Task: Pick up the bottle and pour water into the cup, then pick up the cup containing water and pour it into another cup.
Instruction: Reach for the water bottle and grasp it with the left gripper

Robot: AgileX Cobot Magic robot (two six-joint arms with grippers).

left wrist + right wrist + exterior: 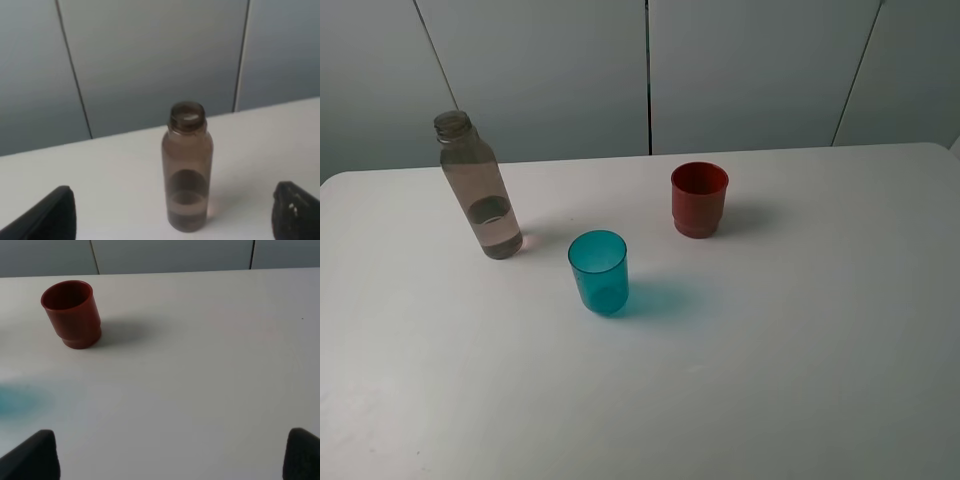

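The bottle point(480, 190) stands upright and uncapped at the table's back left, with water in its lower part. The cup point(599, 272), translucent teal, stands in front of it toward the middle. Another cup point(699, 199), red-brown, stands behind and to the right of the teal one. No arm shows in the exterior high view. In the left wrist view my left gripper point(175, 217) is open wide, and the bottle point(187, 170) stands ahead, centred between its fingers and untouched. My right gripper point(171, 455) is open too, with the red cup point(71, 314) well ahead and off to one side.
The white table point(800, 350) ends at a grey panelled wall point(750, 70) behind the bottle and cups. A teal tint from the cup falls on the tabletop point(20, 400) in the right wrist view.
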